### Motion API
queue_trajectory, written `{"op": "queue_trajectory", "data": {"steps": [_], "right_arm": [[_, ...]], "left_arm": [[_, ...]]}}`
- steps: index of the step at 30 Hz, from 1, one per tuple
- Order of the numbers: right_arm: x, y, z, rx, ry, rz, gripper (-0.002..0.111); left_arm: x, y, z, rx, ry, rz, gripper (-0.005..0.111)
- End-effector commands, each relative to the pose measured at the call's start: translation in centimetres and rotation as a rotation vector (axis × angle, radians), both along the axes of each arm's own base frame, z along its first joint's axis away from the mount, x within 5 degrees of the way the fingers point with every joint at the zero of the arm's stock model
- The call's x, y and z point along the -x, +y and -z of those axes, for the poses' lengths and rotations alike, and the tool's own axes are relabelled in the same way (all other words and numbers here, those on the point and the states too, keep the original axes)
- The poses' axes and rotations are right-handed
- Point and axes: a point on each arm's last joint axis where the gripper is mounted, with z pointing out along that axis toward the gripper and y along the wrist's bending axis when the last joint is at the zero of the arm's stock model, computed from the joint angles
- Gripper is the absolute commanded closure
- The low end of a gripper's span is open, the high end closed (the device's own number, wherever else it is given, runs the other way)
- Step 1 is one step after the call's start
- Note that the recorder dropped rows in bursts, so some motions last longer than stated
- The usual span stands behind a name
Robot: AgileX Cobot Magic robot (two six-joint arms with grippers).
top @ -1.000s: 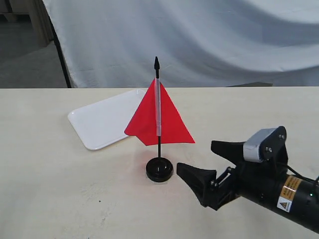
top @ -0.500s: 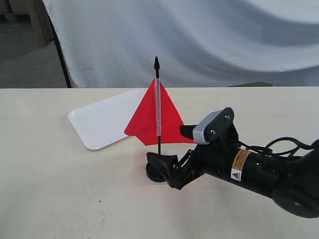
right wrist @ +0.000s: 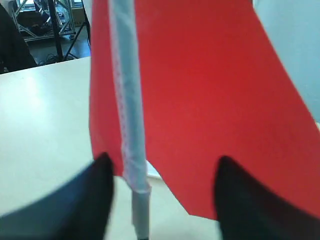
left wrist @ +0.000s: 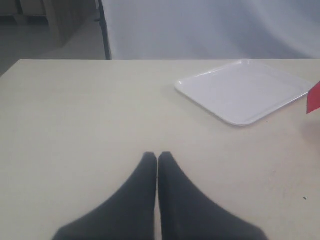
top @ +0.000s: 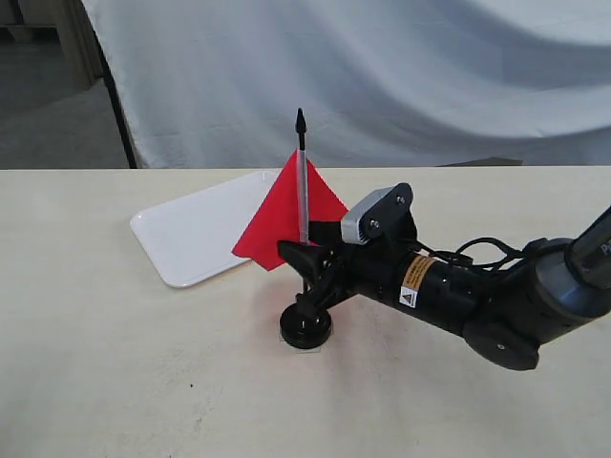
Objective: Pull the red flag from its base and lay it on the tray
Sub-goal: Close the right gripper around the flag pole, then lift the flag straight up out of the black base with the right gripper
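The red flag (top: 286, 219) stands upright on its thin black pole, white sleeve (top: 303, 196) showing, planted in the round black base (top: 305, 329). My right gripper (top: 307, 253) is open, its fingers on either side of the pole just under the cloth. Close up, the sleeve (right wrist: 131, 120) and the red cloth (right wrist: 200, 85) lie between the open fingers of my right gripper (right wrist: 162, 172). The white tray (top: 196, 229) lies flat behind the flag, to the left. My left gripper (left wrist: 157, 156) is shut on nothing, high over the table, with the tray (left wrist: 245, 90) well beyond it.
The pale tabletop (top: 124, 372) extends to the left and to the front. A white cloth backdrop (top: 382, 76) hangs behind the table's far edge. My right arm's black body (top: 477, 296) stretches across the table's right side.
My right gripper has moved left, from near the base to around the pole below the cloth. The flag's cloth has shifted slightly. The tray and base have stayed in place.
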Motion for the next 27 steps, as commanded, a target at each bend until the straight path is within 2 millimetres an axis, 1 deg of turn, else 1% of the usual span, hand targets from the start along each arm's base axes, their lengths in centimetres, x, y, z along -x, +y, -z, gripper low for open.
{"op": "queue_trajectory", "data": {"steps": [1,7,11,13,14,15,16,17,18,19,20,21,22,23,24,27], "right_arm": [[0.3,0.4,-0.2,-0.002,-0.022,-0.064,0.108],[0.4,0.4,-0.4,-0.007,-0.030,-0.073,0.109],[0.7,0.6,-1.8,-0.013,-0.058,-0.115,0.109],[1.2,0.5,-4.6,-0.010,-0.069,-0.134,0.109],[1.3,0.4,-5.3,0.008,-0.075,-0.123,0.109],[1.3,0.0,-6.6,0.047,-0.090,-0.087,0.109],[1.3,-0.2,-7.3,0.070,-0.108,-0.062,0.109],[1.0,-0.7,-8.9,0.108,-0.162,0.000,0.109],[0.7,-0.9,-9.8,0.138,-0.186,0.036,0.109],[-0.1,-1.2,-11.0,0.223,-0.213,0.089,0.109],[-0.6,-1.3,-11.4,0.272,-0.219,0.111,0.109],[-1.9,-1.5,-12.3,0.379,-0.227,0.154,0.109],[-3.2,-1.1,-12.9,0.480,-0.234,0.180,0.109],[-3.9,-0.8,-13.1,0.534,-0.242,0.187,0.109],[-5.3,0.1,-13.5,0.646,-0.248,0.197,0.109],[-7.2,2.1,-12.6,0.874,-0.261,0.160,0.109]], "left_arm": [[0.0,0.0,0.0,0.007,-0.003,0.002,0.105],[0.0,0.0,0.0,0.007,-0.003,0.002,0.105],[0.0,0.0,0.0,0.007,-0.003,0.002,0.105],[0.0,0.0,0.0,0.007,-0.003,0.002,0.105],[0.0,0.0,0.0,0.007,-0.003,0.002,0.105],[0.0,0.0,0.0,0.007,-0.003,0.002,0.105],[0.0,0.0,0.0,0.007,-0.003,0.002,0.105],[0.0,0.0,0.0,0.007,-0.003,0.002,0.105],[0.0,0.0,0.0,0.007,-0.003,0.002,0.105],[0.0,0.0,0.0,0.007,-0.003,0.002,0.105],[0.0,0.0,0.0,0.007,-0.003,0.002,0.105],[0.0,0.0,0.0,0.007,-0.003,0.002,0.105],[0.0,0.0,0.0,0.007,-0.003,0.002,0.105],[0.0,0.0,0.0,0.007,-0.003,0.002,0.105],[0.0,0.0,0.0,0.007,-0.003,0.002,0.105],[0.0,0.0,0.0,0.007,-0.003,0.002,0.105]]}}
